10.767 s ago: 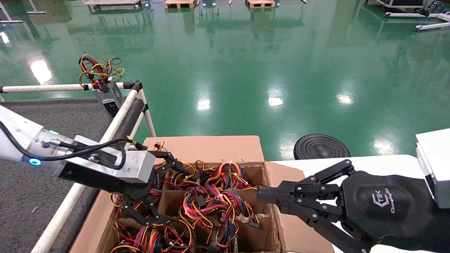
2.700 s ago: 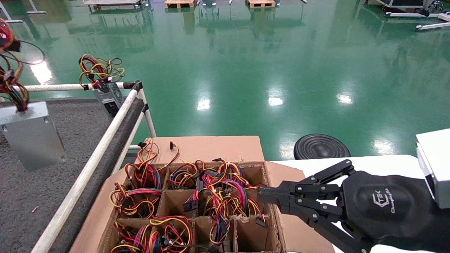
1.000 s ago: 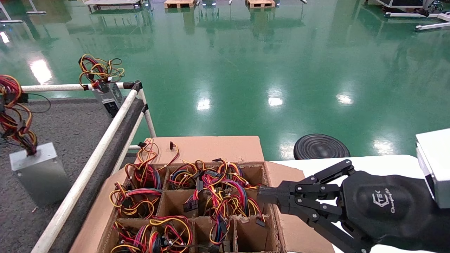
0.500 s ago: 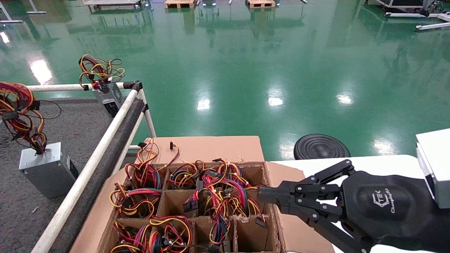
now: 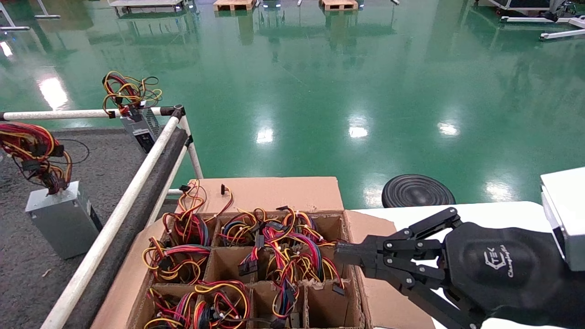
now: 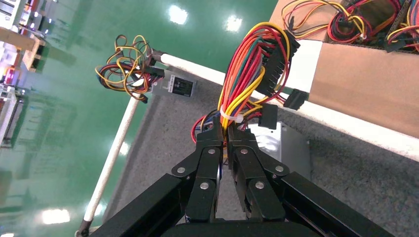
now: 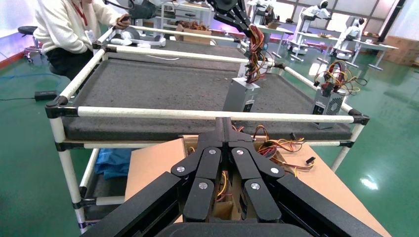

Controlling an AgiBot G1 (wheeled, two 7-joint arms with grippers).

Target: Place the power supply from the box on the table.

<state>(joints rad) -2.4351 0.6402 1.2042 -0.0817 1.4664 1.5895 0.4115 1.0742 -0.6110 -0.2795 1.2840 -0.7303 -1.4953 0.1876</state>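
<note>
The left tool (image 6: 226,136) is clamped on the wire bundle (image 6: 249,74) of the power supply (image 5: 61,219), which stands upright on the grey carpeted tabletop (image 5: 27,274), its base on or just above the carpet. The metal block sits directly below the tool, with the red, orange and yellow wires rising from its top into the closed fingers (image 6: 210,148). In the head view the tool itself lies beyond the left edge; only the wires (image 5: 34,151) and the block show there.

The block stands near the white rail (image 5: 119,210) that edges the tabletop, with the box (image 5: 269,194) on the other side of that rail. The box's cardboard cells hold more tangled wire bundles (image 5: 279,246).

A second, slimmer unit (image 5: 139,125) leans at the far corner of the rails, its own wires spilling over the top, well apart from the held supply.

The right tool (image 5: 340,256) is parked over the box's right edge, its fingers pressed together on nothing. In the right wrist view a person in white (image 7: 74,34) is at the far side of the tabletop.
</note>
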